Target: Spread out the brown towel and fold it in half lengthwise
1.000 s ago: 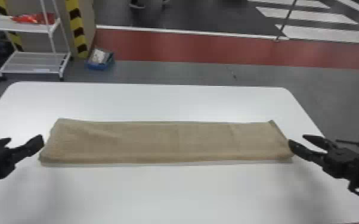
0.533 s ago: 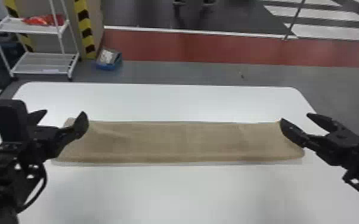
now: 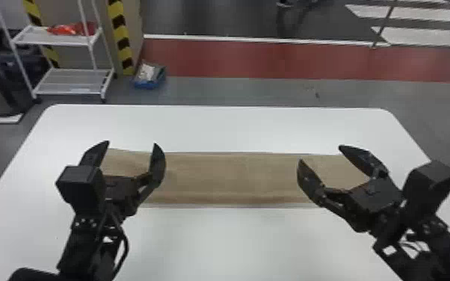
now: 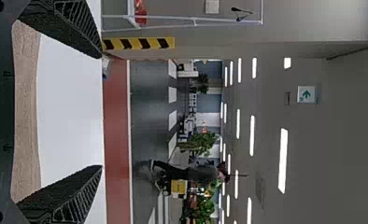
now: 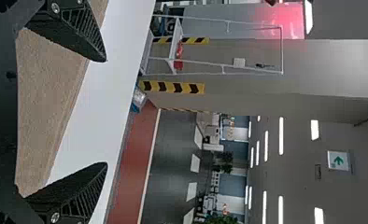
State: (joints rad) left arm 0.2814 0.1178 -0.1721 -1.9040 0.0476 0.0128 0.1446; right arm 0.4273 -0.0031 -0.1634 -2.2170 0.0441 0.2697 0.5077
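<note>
Towel [image 3: 235, 179] lies flat on the white bench [image 3: 235, 243], a long, narrow brown strip running from side to side. The left hand [image 3: 131, 144] is at its left end and the right hand [image 3: 320, 154] towards its right end, both released, fingers spread wide with nothing between them.

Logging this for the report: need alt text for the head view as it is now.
Brown towel folded into a long flat strip across a white table, with the robot's left gripper above its left end and right gripper above its right end, fingers open on both. Behind the table stands a white shelf rack.
</note>
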